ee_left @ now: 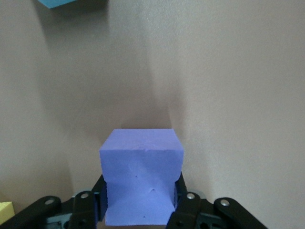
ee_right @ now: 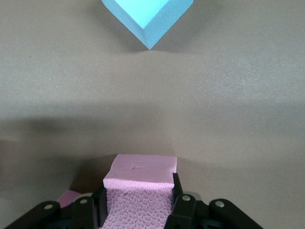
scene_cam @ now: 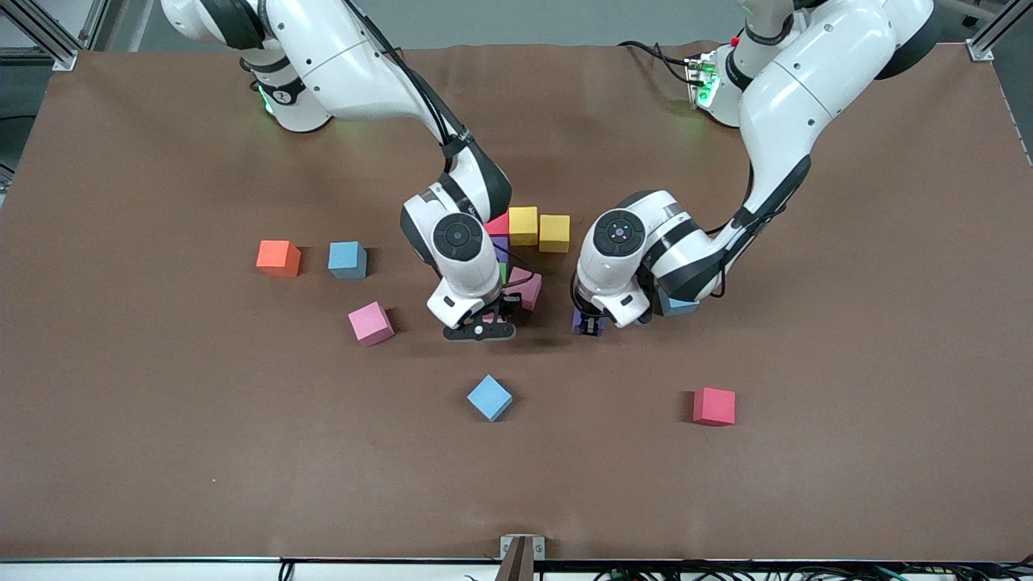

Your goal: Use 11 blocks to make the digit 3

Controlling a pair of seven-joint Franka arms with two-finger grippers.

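- The left gripper [scene_cam: 590,326] is closed on a purple block [ee_left: 141,175], low near the table's middle; the block sits between its fingers [ee_left: 183,206].
- The right gripper [scene_cam: 482,327] clamps a pink block [ee_right: 139,191] just beside the half-built figure [scene_cam: 524,242] of touching cubes.
- Both held blocks are matte cubes; the pink one shows a dimpled side.
- A light blue block [scene_cam: 489,397] lies nearer the front camera than both grippers.
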